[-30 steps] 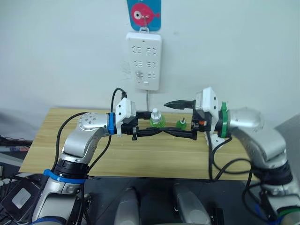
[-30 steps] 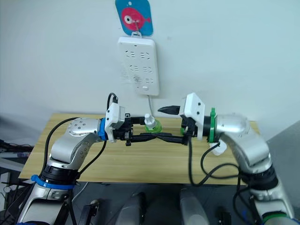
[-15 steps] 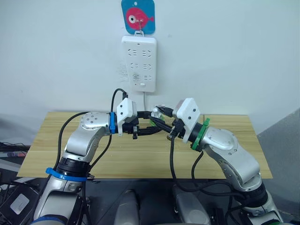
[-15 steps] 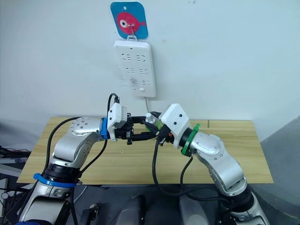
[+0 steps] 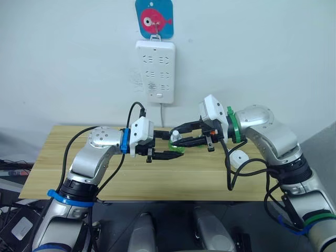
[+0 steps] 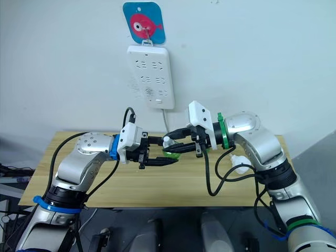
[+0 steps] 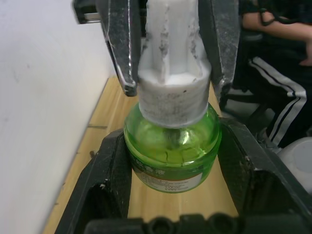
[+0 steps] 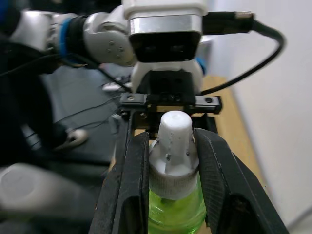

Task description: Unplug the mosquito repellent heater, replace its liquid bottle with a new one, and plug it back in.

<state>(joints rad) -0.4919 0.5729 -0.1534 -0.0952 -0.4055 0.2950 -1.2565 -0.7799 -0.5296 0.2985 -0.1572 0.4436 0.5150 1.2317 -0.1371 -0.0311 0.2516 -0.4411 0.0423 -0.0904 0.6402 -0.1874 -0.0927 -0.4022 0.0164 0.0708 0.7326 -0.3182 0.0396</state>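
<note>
Above the table, my left gripper (image 5: 175, 146) is shut on the body of the new one (image 7: 170, 156), a small translucent green bottle held between its black fingers (image 7: 109, 180). My right gripper (image 5: 176, 136) comes in from the opposite side and is shut on the bottle's white cap (image 8: 174, 141). The cap sits clamped between its two fingers (image 8: 134, 170). The two grippers face each other across the bottle. The mosquito repellent heater (image 5: 239, 157), a white rounded unit, lies on the table under my right forearm, partly hidden by a cable. The old liquid bottle stands on the table, mostly hidden behind my right gripper.
A white power strip (image 5: 155, 71) hangs on the wall above the wooden table (image 5: 52, 157), below a blue sign with a pink fish (image 5: 154, 18). A seated person's dark striped trousers (image 7: 273, 112) appear beyond the table in the left wrist view.
My right gripper, open and off to the right a second ago, swung in and shut on the bottle's cap. The left gripper kept its hold. The head camera shifted.
</note>
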